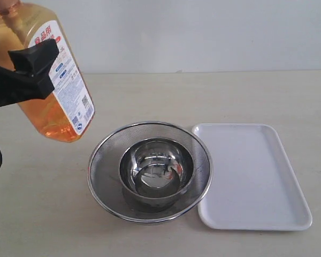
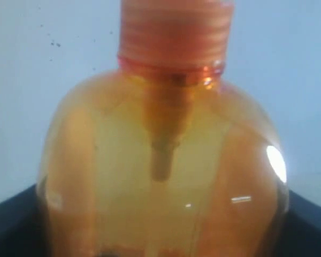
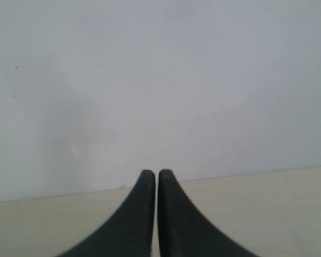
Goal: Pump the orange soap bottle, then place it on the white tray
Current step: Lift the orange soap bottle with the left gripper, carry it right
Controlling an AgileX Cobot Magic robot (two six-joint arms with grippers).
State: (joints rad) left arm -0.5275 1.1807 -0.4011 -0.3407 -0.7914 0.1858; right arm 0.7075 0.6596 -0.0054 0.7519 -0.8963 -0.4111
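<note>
Bottle status: orange soap bottle (image 1: 48, 115) is up off the bench (image 1: 150, 91) at the left of the exterior view, tilted, base swung toward the steel mesh strainer (image 1: 104, 160). Left hand (image 1: 40, 67) clamps its body at the label, jaws spread wide around it. Left wrist view shows only shoulder and ribbed collar (image 2: 174, 32). Right hand (image 3: 157, 182) fully closed, fingers together, gripping nothing, facing the wall. White tray (image 1: 257, 139) lies right of the strainer, rims about touching. Steel bowl (image 1: 158, 166) sits inside the strainer.
</note>
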